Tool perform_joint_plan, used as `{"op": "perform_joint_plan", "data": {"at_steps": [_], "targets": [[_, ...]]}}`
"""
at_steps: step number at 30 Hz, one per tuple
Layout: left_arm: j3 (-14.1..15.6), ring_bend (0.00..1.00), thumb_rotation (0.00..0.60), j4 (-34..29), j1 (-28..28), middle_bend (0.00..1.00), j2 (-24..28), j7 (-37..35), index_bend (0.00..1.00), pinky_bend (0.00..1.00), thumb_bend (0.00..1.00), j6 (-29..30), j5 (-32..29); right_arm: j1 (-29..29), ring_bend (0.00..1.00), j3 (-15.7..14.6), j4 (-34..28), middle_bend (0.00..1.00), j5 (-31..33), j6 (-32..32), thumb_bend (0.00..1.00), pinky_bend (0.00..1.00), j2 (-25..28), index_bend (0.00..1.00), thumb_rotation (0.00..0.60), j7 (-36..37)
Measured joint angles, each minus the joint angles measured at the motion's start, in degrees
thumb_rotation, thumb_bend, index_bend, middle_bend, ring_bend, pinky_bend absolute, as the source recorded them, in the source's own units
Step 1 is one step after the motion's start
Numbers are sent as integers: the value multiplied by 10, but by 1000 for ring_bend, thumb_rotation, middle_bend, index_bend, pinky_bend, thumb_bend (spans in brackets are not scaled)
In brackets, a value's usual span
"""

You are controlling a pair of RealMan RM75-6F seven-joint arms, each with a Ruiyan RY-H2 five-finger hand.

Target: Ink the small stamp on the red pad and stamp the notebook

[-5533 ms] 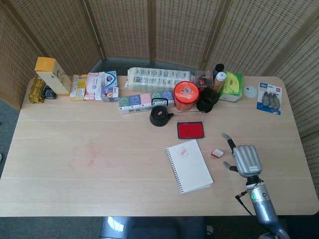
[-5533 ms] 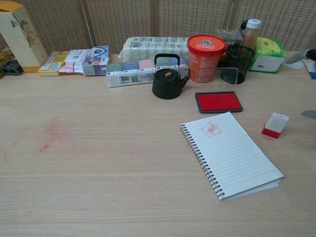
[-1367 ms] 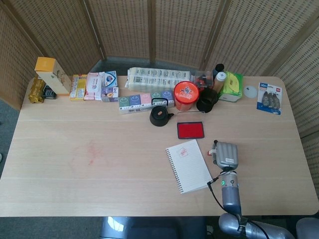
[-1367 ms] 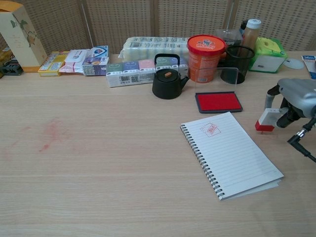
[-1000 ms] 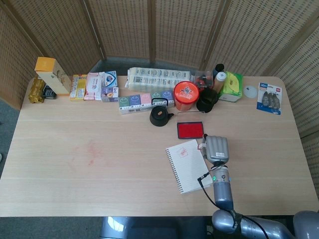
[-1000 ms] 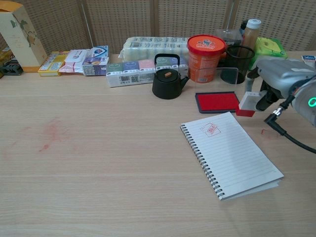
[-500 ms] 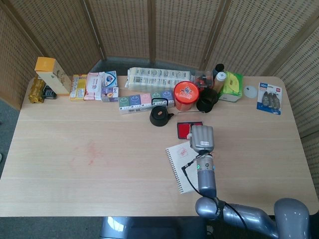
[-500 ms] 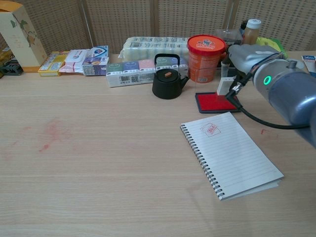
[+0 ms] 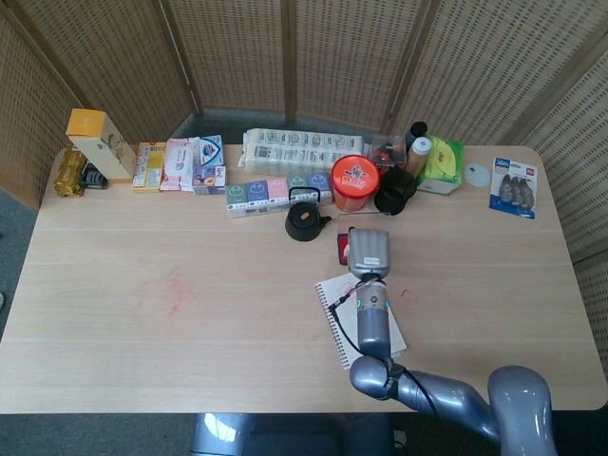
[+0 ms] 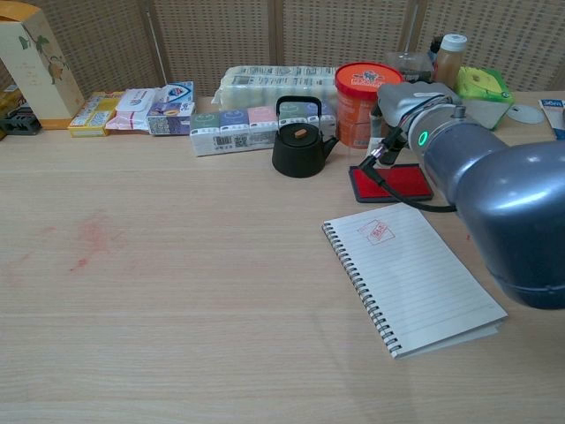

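- Right hand [image 9: 368,253] hangs over the red pad [image 10: 402,181], back up; stamp hidden, so its grip and the stamp's pointing cannot be told.
- Notebook [image 10: 413,275] lies on the table [image 10: 177,291], long axis slanting near-right, spiral edge left.
- Black kettle [image 10: 299,143] stands beyond.

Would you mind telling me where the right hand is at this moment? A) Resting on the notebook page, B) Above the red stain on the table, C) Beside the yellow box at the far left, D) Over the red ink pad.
D: the right hand hovers over the red ink pad, behind the notebook.
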Motion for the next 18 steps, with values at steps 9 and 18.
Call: {"op": "perform_joint_plan", "data": {"at_steps": [9,18], "targets": [[-4,0,600,1,-5,0,0,2,0,74,53,-13,-13,35,1000,7,80,1000,8,-34,498,1000,-26,592,600,13],[-6,0,600,1,-8,0,-1,6,0,74,53,-20,-20,43,1000,-5,120,1000,6,-55,500,1000,-30,595,600,20]]}}
